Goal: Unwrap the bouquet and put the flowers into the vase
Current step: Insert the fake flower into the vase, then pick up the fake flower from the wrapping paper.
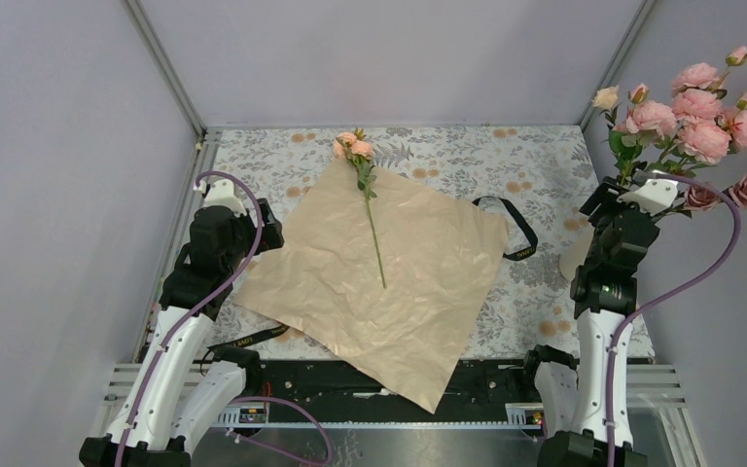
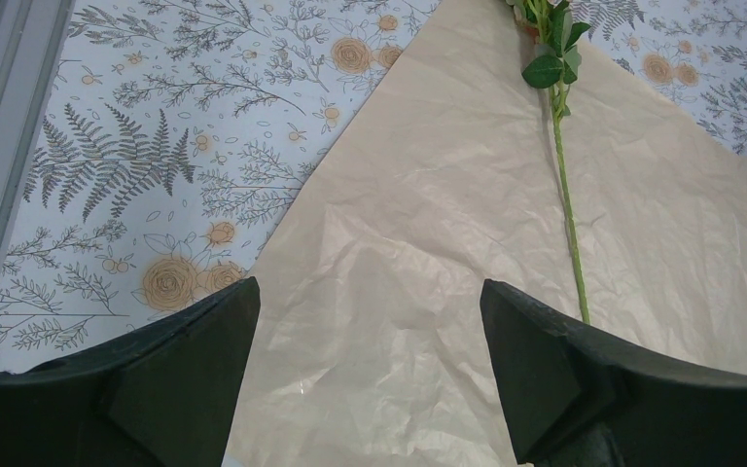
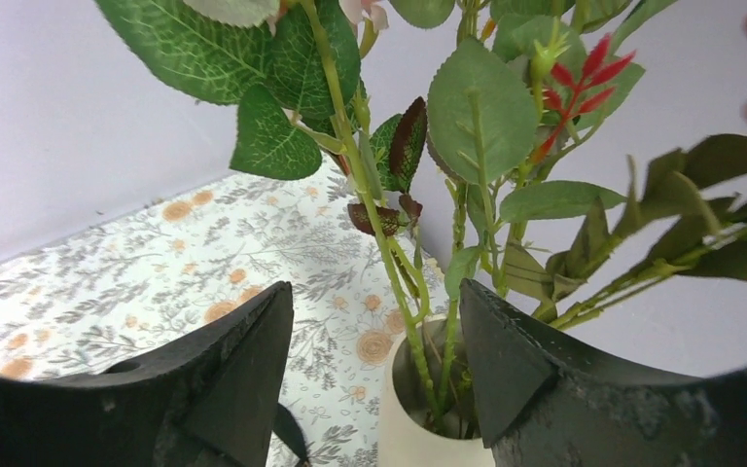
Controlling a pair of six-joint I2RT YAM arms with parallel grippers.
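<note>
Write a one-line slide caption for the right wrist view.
Right gripper open around rose stems standing in the vase.

A robot test booth in a lab: plain grey walls (image 1: 58, 146) and metal posts (image 1: 160, 58) enclose a small table (image 1: 198, 165) (dressed in a flowery cloth (image 1: 447, 156)), with a left arm (image 1: 170, 350) and a right arm (image 1: 598, 341) bolted along its near rail (image 1: 370, 389).
</note>
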